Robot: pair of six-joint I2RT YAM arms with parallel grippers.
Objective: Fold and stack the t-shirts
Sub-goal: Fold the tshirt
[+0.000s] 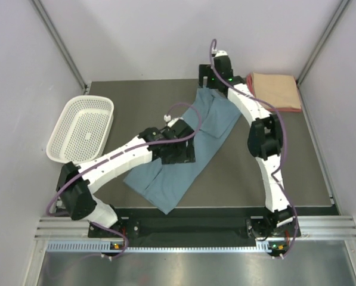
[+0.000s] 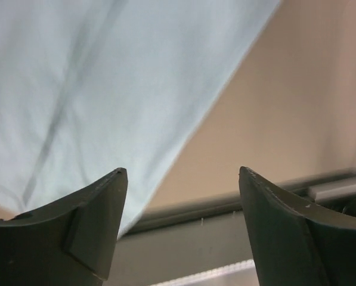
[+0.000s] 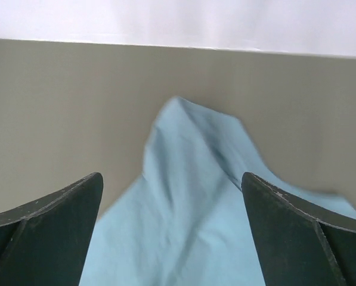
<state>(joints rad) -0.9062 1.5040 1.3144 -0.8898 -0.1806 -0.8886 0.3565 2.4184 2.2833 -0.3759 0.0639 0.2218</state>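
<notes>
A large dusty blue-grey t-shirt (image 1: 160, 179) lies spread at a slant across the dark table (image 1: 255, 179). My left gripper (image 1: 182, 152) hovers over its middle, open, nothing between the fingers; the left wrist view shows the shirt (image 2: 106, 77) past the left gripper (image 2: 182, 173), its edge running down toward the left fingertip. My right gripper (image 1: 206, 82) is open above the shirt's far end, and in the right wrist view a raised peak of the shirt (image 3: 189, 196) sits between the spread fingers of the right gripper (image 3: 172, 176). Folded peach and pink-red t-shirts (image 1: 277, 89) lie stacked at the back right.
A white mesh basket (image 1: 82, 128) stands at the table's left edge, partly overhanging it. Grey walls close in on three sides. The metal rail with both arm bases (image 1: 189, 229) runs along the near edge.
</notes>
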